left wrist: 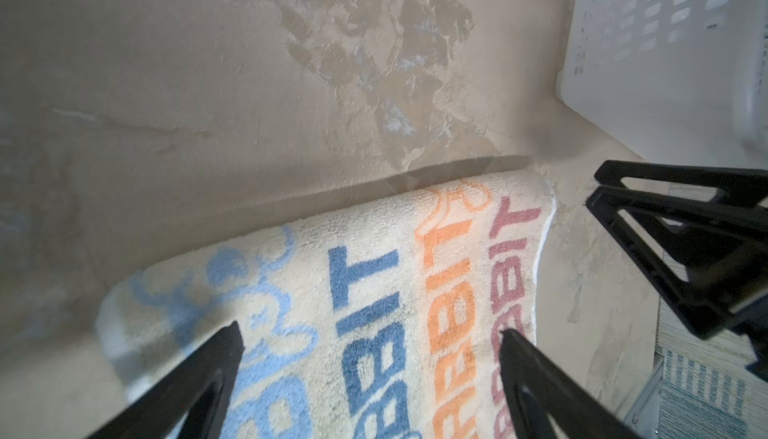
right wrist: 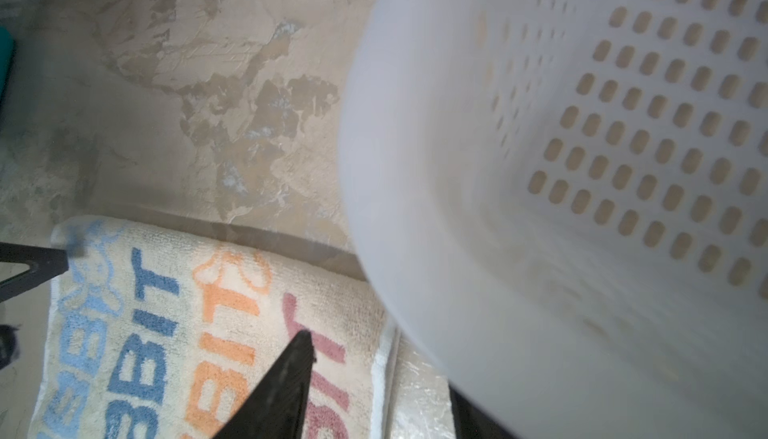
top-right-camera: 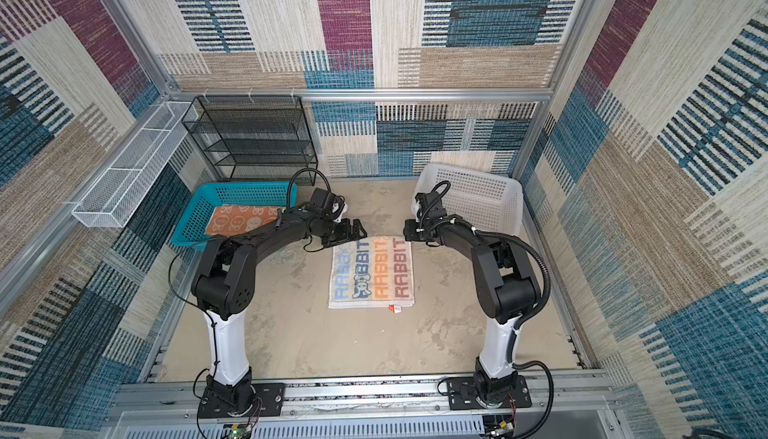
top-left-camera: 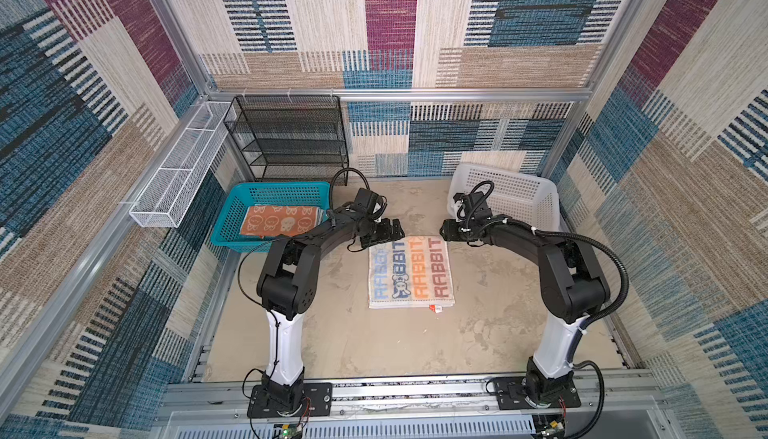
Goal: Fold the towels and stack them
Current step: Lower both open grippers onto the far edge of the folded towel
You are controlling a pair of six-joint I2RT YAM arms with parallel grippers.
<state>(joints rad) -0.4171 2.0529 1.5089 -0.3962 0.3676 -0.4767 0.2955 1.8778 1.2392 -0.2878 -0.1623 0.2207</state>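
Left gripper [left wrist: 370,329] hangs wide open, empty, over the towel [top-left-camera: 411,275]; right gripper [top-left-camera: 444,232], can't tell, so next I'd guess pinch far corners and fold.

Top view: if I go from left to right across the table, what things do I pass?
blue basket → RABBIT towel → white basket

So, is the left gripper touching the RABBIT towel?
No: in the left wrist view the left gripper overlaps the RABBIT towel, but it hovers above it, wide open.
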